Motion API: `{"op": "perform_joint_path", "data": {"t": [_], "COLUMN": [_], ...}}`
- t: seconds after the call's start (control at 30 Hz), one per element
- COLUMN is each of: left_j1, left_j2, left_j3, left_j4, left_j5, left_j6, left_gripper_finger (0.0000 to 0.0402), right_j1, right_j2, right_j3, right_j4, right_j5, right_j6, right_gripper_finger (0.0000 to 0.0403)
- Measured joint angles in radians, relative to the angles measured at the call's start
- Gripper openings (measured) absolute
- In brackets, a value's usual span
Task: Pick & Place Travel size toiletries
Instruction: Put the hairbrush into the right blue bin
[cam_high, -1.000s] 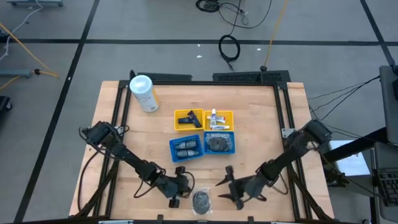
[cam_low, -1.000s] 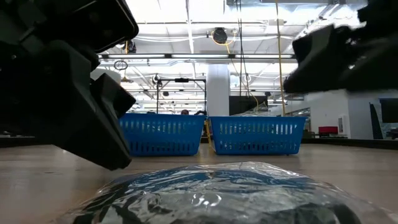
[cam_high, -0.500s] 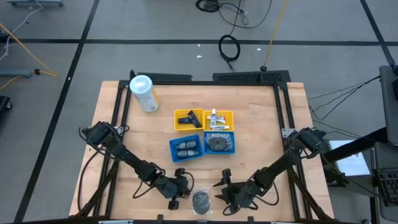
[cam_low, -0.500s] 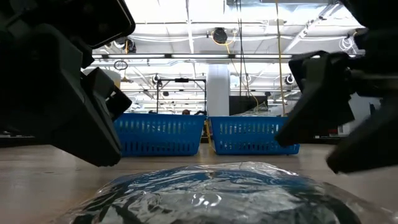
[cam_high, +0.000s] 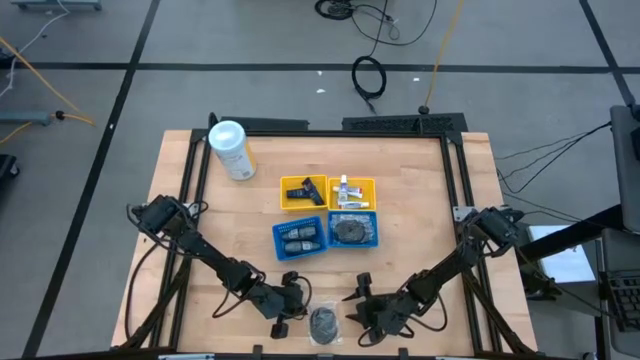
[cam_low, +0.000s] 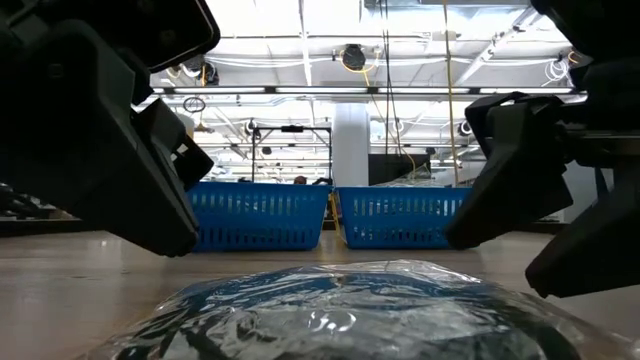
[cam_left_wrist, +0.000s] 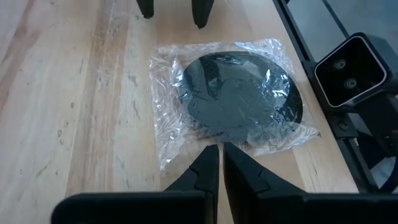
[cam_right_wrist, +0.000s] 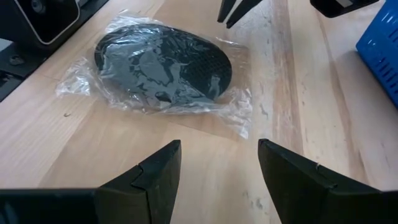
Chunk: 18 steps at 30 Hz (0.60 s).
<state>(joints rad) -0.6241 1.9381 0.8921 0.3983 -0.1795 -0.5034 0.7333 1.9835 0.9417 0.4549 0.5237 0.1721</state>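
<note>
With fingers spread, the right hand (cam_right_wrist: 217, 171) is facing the clear-wrapped dark disc (cam_right_wrist: 163, 65) opposite the closed left hand (cam_left_wrist: 221, 165), risking pinching only slippery film and a collision.

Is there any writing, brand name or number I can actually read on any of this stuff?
None can be read.
White canister: its yellow label carries print too small to make out.
Small white tubes in the yellow tray: markings too small to read.
Clear-wrapped round dark piece: no print shows on the wrap.
</note>
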Motion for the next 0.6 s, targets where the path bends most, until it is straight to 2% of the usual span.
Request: {"op": "perform_joint_path", "data": {"t": [0.3, 0.47, 0.6], "left_j1": [0.000, 0.000, 0.000], "left_j2": [0.000, 0.000, 0.000], "left_j3": [0.000, 0.000, 0.000], "left_j4": [0.000, 0.003, 0.016], "left_j5": [-0.001, -0.003, -0.004], "left_j6": [0.000, -0.004, -0.004], "left_gripper_finger": [0.0021, 0.0021, 0.0021], "right_j1": [-0.001, -0.002, -0.014], "right_j2": [0.006, 0.082, 0.141], "right_j3": [0.000, 0.017, 0.080], "right_j4": [0.015, 0.117, 0.124], "right_j5": [0.000, 0.003, 0.002], "right_j6": [0.012, -0.001, -0.027], "right_gripper_finger": [0.0210, 0.0210, 0.0210]}}
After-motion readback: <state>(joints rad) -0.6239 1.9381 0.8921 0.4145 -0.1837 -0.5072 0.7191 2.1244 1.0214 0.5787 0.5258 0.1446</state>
